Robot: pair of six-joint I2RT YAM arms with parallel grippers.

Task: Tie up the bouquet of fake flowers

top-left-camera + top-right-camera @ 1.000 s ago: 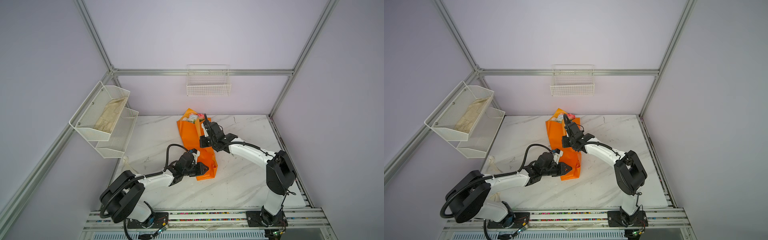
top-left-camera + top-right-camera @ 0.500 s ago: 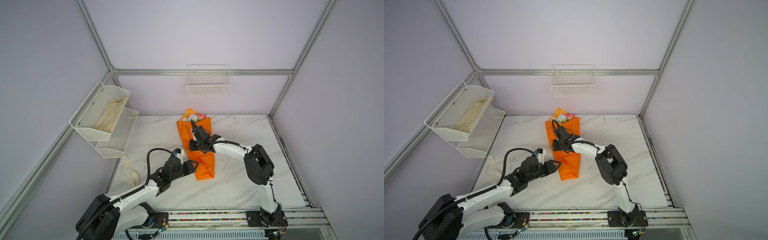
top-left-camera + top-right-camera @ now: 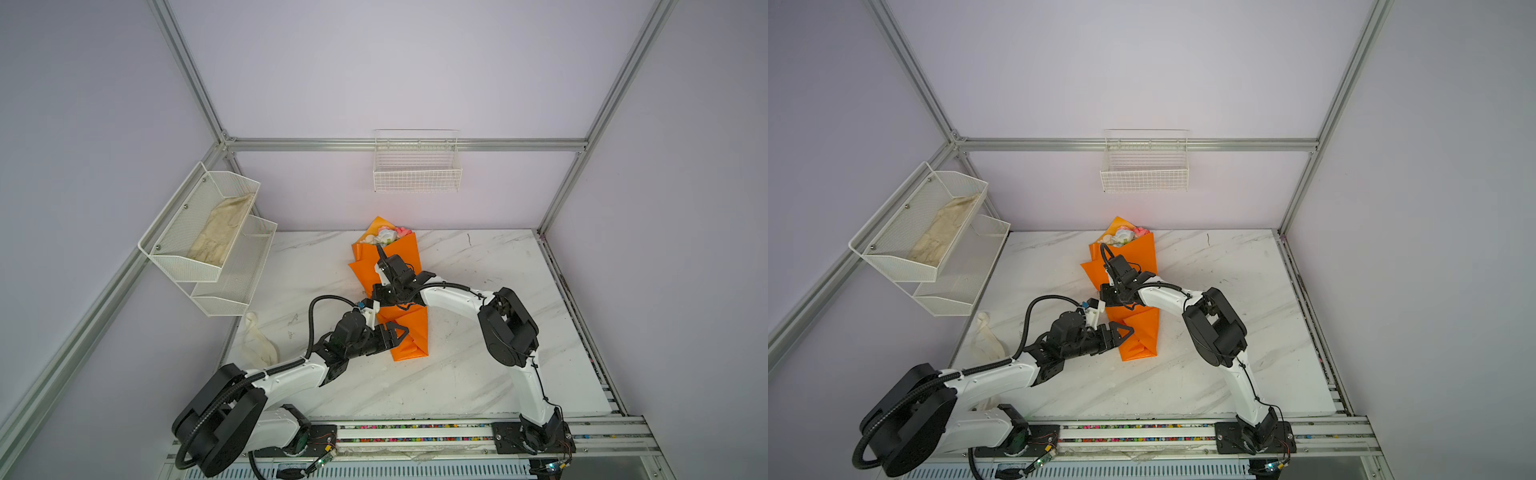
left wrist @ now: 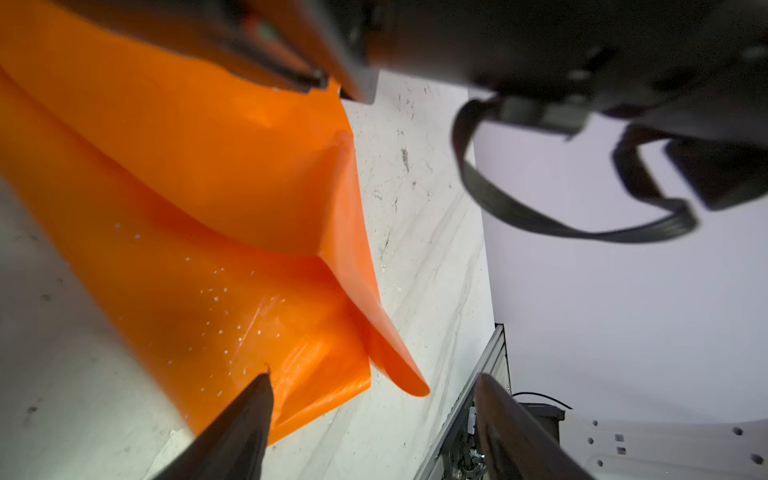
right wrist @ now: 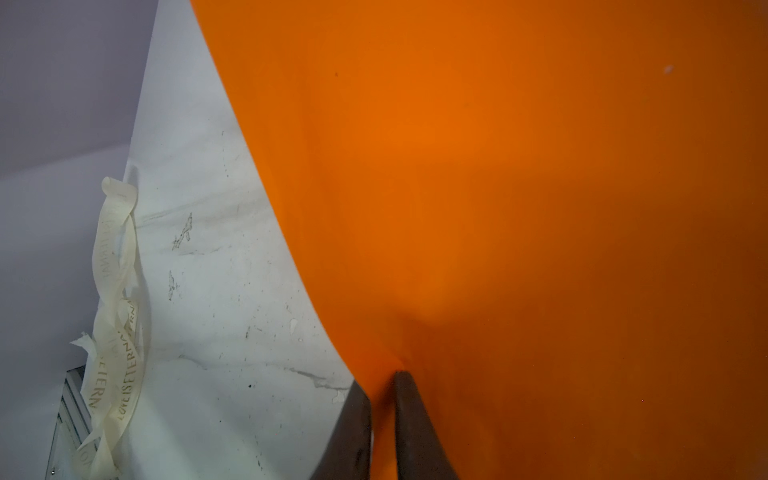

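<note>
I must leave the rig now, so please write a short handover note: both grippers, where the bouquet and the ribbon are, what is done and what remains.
Left gripper: open, at the narrow lower end of the bouquet, holding nothing.
Right gripper: nearly shut, pinching an edge of the orange wrapping paper about halfway along the bouquet.
Bouquet: lies on the table, flower heads toward the back wall, paper folded around it.
Ribbon: loose at the table's left edge, apart from the bouquet.
Done: flowers wrapped.
Left: fetch the ribbon and tie it around the bouquet.
</note>
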